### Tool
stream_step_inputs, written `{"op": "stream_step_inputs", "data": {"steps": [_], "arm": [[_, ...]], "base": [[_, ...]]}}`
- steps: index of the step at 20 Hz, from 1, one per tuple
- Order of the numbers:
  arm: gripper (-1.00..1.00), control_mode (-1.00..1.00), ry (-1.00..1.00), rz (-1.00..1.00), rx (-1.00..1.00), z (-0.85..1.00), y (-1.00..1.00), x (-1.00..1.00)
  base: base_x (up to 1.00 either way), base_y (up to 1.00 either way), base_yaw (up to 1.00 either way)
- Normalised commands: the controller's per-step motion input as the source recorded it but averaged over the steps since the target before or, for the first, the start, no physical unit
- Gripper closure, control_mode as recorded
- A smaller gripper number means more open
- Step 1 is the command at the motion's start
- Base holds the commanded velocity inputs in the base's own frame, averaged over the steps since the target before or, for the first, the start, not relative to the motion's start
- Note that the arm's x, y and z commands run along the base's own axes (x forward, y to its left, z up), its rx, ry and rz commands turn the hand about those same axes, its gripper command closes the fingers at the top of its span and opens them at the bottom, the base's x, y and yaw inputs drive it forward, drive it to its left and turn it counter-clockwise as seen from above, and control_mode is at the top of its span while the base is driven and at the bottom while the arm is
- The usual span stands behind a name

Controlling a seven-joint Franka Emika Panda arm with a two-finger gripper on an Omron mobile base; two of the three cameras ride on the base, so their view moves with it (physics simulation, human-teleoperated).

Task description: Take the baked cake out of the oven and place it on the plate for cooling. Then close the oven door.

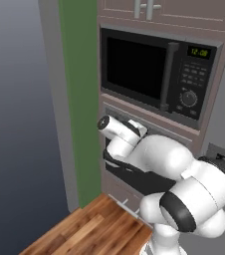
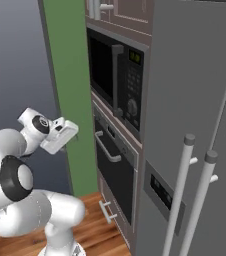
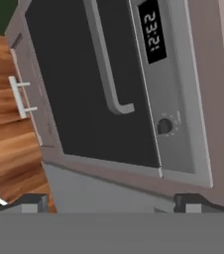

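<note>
The oven (image 3: 169, 94) has its dark oven door (image 3: 84, 89) shut flat, the silver bar handle (image 3: 106, 64) running across it. A small dark display (image 3: 152, 32) and a knob (image 3: 164, 126) sit on the silver control strip. From the right base view, the oven door (image 2: 116, 175) is below the microwave. My gripper (image 3: 111, 202) is open, a short way in front of the door, touching nothing; its fingertips (image 3: 34, 201) stand wide apart. The gripper (image 2: 67, 132) points at the oven from the left. The cake is hidden and the plate is out of view.
A black microwave (image 1: 154, 69) sits above the oven. A tall grey fridge (image 2: 195, 150) with two vertical handles stands to the right. Below the oven is a drawer with a small handle (image 3: 20, 96). A green wall panel (image 1: 79, 99) lies to the left, over wooden floor (image 1: 94, 229).
</note>
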Motion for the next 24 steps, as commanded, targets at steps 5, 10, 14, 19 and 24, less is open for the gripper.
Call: {"op": "stream_step_inputs", "data": {"steps": [5, 10, 14, 19, 24], "arm": [[-1.00, -1.00, 0.01, 0.00, -0.04, -0.37, -0.29, 0.58], [-1.00, -1.00, 0.04, 0.00, 0.00, -0.40, -0.32, 0.52], [-1.00, -1.00, 0.06, 0.00, 0.00, -0.40, -0.33, 0.51], [-1.00, -1.00, 0.01, 0.00, 0.00, -0.48, -0.21, 0.41], [-1.00, -1.00, 0.00, 0.00, 0.00, -0.50, -0.01, 0.32]], "base": [[0.00, 0.00, 0.00], [0.00, 0.00, 0.00], [0.00, 0.00, 0.00], [0.00, 0.00, 0.00], [0.00, 0.00, 0.00]]}}
